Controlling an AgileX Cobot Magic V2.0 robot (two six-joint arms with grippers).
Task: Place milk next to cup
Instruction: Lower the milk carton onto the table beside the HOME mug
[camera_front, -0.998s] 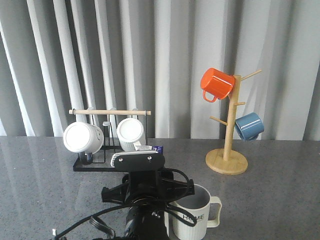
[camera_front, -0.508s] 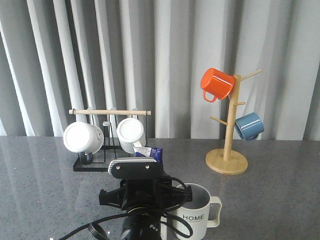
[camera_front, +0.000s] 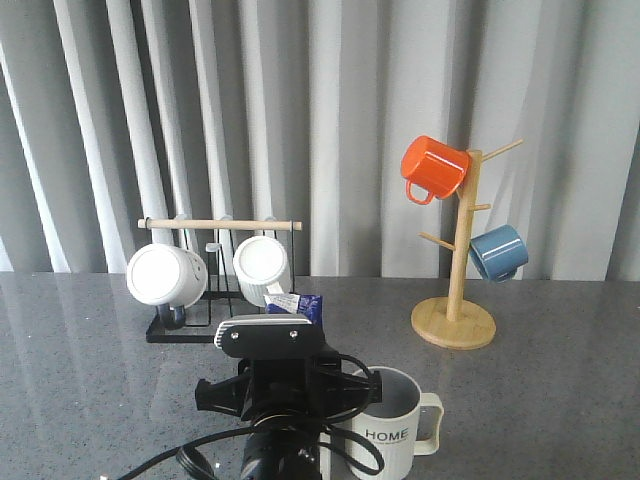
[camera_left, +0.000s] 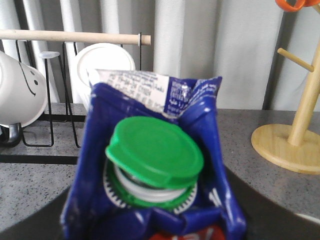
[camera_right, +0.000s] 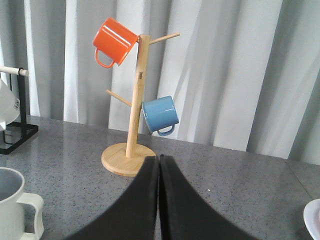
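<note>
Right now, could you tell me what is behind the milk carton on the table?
Behind the milk stands a black wire rack with a wooden rail, holding two white mugs on their sides. The carton and left arm cover the rack's right part.

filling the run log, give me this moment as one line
task: milk next to cup | left tool: shut on milk | right tool: shut, holds nothing | milk: left of cup, not released
</note>
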